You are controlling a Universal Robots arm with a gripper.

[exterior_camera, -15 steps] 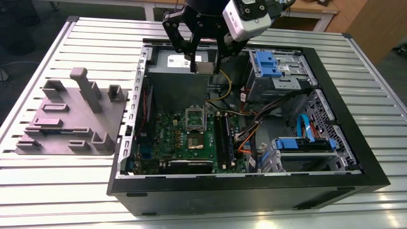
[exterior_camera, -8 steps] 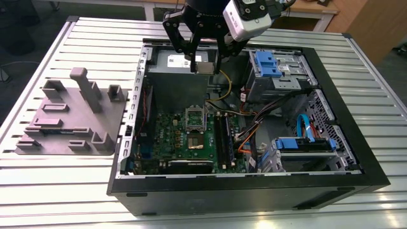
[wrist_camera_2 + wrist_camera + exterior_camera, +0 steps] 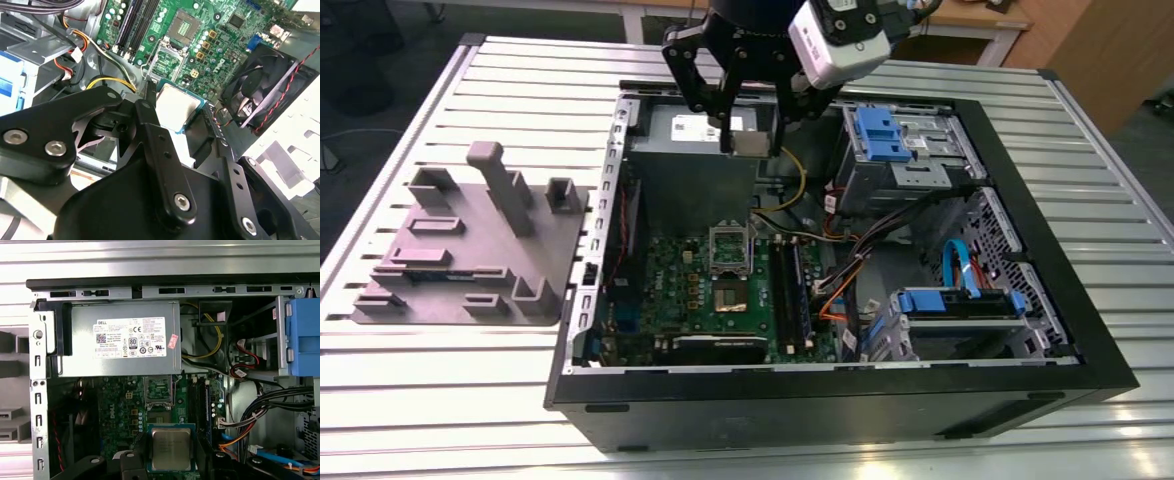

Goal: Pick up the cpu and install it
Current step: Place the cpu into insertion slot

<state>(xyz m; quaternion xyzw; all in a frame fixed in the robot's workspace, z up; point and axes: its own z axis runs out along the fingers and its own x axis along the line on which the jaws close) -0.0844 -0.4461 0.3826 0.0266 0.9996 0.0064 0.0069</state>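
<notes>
The cpu [image 3: 749,144] is a small square chip with a silvery top and a thin dark rim. My gripper [image 3: 749,140] is shut on it, one black finger on each side, and holds it in the air above the open computer case, over the back part near the grey power supply box [image 3: 691,128]. In both wrist views the cpu [image 3: 177,107] [image 3: 171,449] sits level between the fingers [image 3: 150,125]. Below it lies the green board [image 3: 670,285] with its empty silvery socket frame [image 3: 728,247] [image 3: 159,389].
The black case [image 3: 1067,330] lies open on a ribbed metal table [image 3: 480,400]. Blue drive cages [image 3: 887,135] [image 3: 961,305] and cable bundles [image 3: 854,270] fill the exterior view's right of the case. A black fan [image 3: 260,82] stands beside the board. A grey moulded fixture [image 3: 467,255] lies outside the case.
</notes>
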